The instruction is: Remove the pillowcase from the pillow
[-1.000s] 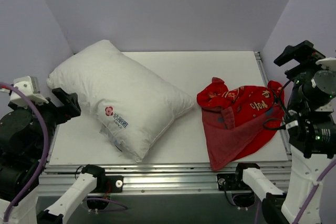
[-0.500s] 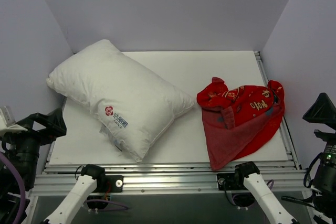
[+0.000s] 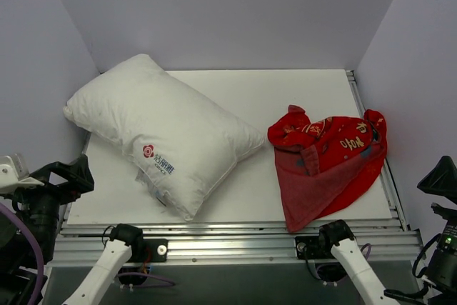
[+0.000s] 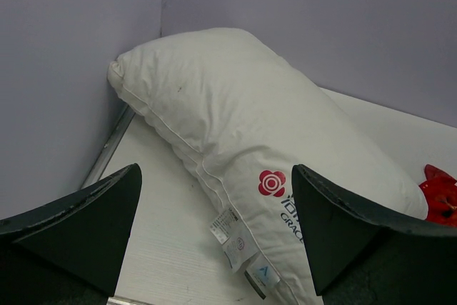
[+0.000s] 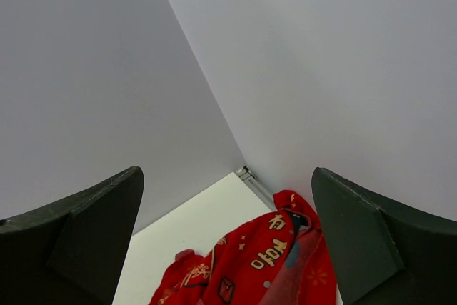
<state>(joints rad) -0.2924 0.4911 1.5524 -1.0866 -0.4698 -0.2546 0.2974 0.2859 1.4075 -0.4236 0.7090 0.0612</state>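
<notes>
The white pillow (image 3: 164,137) lies bare and diagonal on the left half of the table, its red flower logo toward the front; in the left wrist view the pillow (image 4: 235,112) fills the middle. The red pillowcase (image 3: 328,158) lies crumpled and apart on the right half, pinkish inside showing at the front. It also shows as the pillowcase (image 5: 250,262) below the right wrist camera and as a red corner (image 4: 439,191). My left gripper (image 3: 68,176) (image 4: 214,176) hangs open off the table's front left corner, holding nothing. My right gripper (image 3: 439,180) (image 5: 227,173) is open beyond the front right corner, empty.
The white table (image 3: 285,98) is boxed in by lilac walls (image 3: 228,12) at the back and both sides. An aluminium rail (image 3: 228,244) runs along the front edge, with the arm bases below it. White care tags (image 4: 239,241) stick out from the pillow's seam.
Both arms have pulled back from beside the table to the front corners. Pillow and pillowcase have not moved.
</notes>
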